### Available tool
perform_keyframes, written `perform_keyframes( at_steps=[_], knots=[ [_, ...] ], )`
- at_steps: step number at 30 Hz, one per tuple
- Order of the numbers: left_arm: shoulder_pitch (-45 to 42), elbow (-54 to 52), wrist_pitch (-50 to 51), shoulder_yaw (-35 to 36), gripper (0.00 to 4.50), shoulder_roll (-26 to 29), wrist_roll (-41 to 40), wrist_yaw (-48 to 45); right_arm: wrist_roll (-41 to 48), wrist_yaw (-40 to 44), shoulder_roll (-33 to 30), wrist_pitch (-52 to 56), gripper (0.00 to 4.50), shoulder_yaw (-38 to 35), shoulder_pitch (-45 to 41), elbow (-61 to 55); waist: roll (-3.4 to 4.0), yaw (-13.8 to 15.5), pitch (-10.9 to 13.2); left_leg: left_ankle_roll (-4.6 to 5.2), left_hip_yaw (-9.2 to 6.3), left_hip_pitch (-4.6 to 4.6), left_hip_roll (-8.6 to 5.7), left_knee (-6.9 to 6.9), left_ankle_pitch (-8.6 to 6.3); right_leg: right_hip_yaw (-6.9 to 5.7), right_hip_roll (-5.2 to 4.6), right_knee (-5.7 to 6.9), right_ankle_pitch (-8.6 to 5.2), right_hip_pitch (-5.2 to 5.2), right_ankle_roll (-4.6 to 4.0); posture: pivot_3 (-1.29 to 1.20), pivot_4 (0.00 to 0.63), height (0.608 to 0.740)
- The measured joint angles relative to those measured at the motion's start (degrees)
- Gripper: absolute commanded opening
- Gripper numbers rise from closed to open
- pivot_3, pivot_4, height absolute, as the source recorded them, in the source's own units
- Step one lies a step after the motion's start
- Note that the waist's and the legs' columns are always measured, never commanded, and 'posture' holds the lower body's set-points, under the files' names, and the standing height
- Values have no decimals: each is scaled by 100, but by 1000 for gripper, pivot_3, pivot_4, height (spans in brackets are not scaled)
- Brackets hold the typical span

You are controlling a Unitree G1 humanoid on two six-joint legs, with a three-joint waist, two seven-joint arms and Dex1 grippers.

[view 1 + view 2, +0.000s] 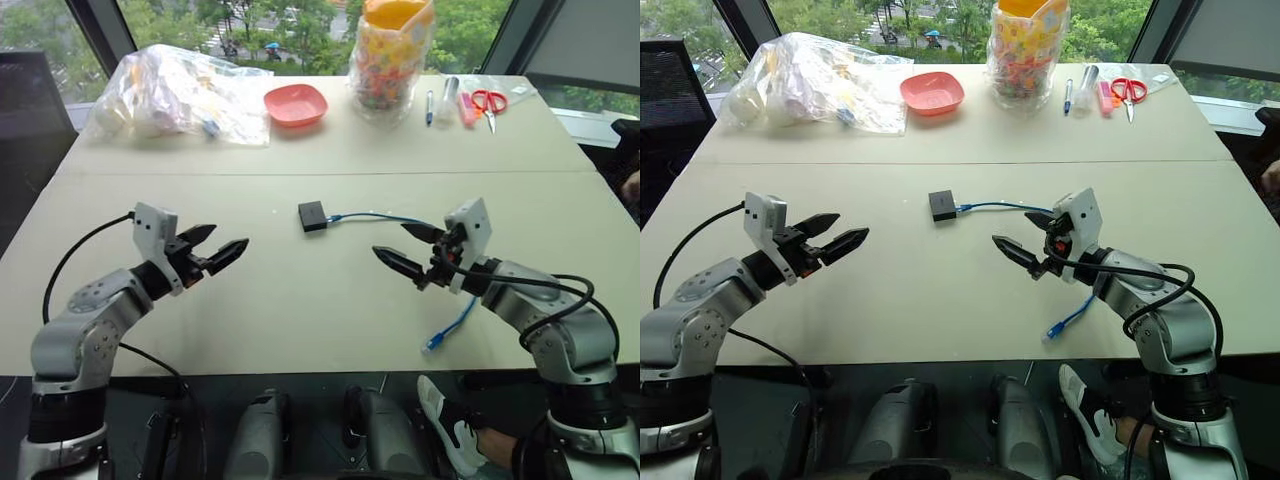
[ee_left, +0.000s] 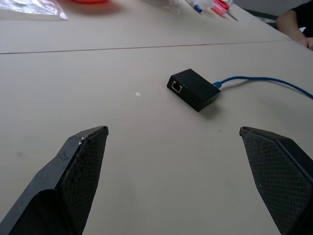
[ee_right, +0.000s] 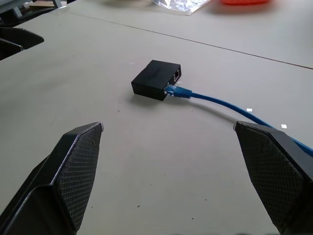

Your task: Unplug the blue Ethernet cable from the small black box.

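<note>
The box [image 1: 312,216] is lying flat mid-table, small and matte black, with the cable [image 1: 385,216] still plugged into its right side and trailing bright blue toward the near edge. The left gripper [image 1: 220,248] and right gripper [image 1: 408,250] are hovering level on either side, jaws spread wide, holding nothing.

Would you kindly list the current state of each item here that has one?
blue Ethernet cable: plugged into the box, free end loose on the table
small black box: flat on the table, second port empty
left tool: open, holding nothing
right tool: open, holding nothing
</note>
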Motion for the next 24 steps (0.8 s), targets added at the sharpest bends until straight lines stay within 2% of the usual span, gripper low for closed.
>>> perform_keyframes(
  at_steps=[6, 19, 24],
  knots=[
    [-288, 325, -138, -49, 4491, 28, 131, -70, -78, 12, 8, -39, 4500, 80, -3, 5, 0, 2, 0, 1, 1, 0, -1, 2, 1, 1, -1, 0, 0, 2, 1, 0, 150, 740],
    [-359, 338, -153, -151, 4491, 12, 245, -115, -225, 77, 19, -151, 4500, 170, -175, 230, 0, 4, 0, 1, 0, 0, 1, 2, 1, 2, 4, 4, 2, 1, 0, 0, 150, 740],
    [-738, 708, -269, -463, 4491, 70, 439, -379, -296, 145, 46, -232, 4500, 273, -385, 449, -1, 1, 0, 2, 1, 0, -10, 6, 2, 2, 7, 5, 2, 2, -1, 0, 150, 740]
  ],
)
